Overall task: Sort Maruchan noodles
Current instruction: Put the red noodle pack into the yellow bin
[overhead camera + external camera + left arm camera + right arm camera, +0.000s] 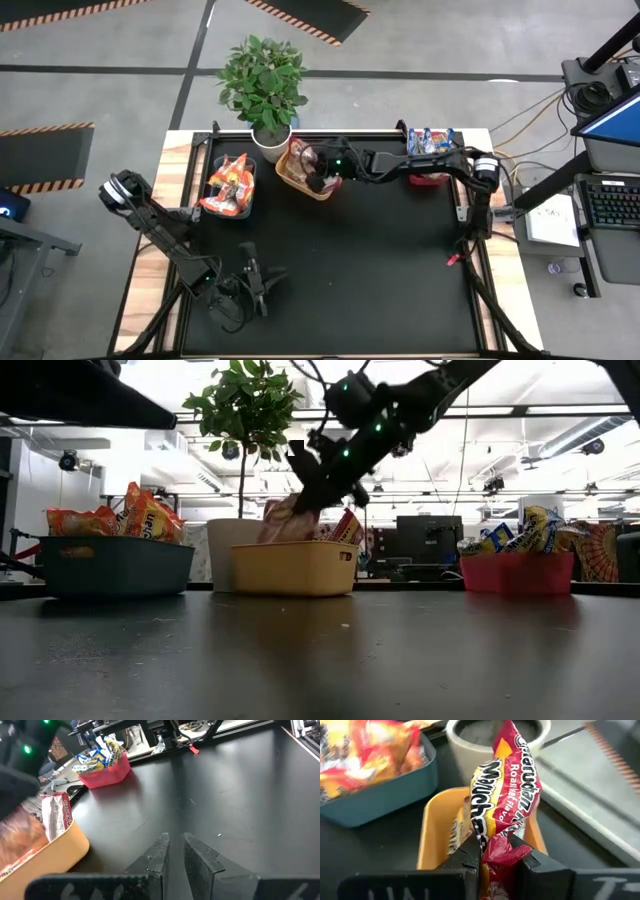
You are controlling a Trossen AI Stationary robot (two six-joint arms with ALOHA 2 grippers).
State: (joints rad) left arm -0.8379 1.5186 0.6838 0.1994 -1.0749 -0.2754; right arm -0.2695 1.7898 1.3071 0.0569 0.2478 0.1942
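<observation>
Right end effector (500,852) pinching red Maruchan packet (507,795) by lower edge, over yellow bin (300,180), upper centre of high view.
Light, crinkly, slippery film, brittle noodle block inside; best gripped at seam edge. Left end effector (175,847) nearly shut, empty, lower left of tabletop (400,270).

Right arm stretched from the right edge of the bench across its far side, forearm level, wrist tilted down toward the front. Right claw (497,852) pointing down, fingers (470,857) pressed close on a red noodle packet (507,795), the packet standing upright between them. In the low view, the same claw (305,485) hanging from above, slanted, with green lights on the wrist. Left arm folded low at the near left corner of the bench, elbow bent, resting. Left claw (172,851) well above the bench, fingers nearly together with only a thin gap, holding nothing.
</observation>
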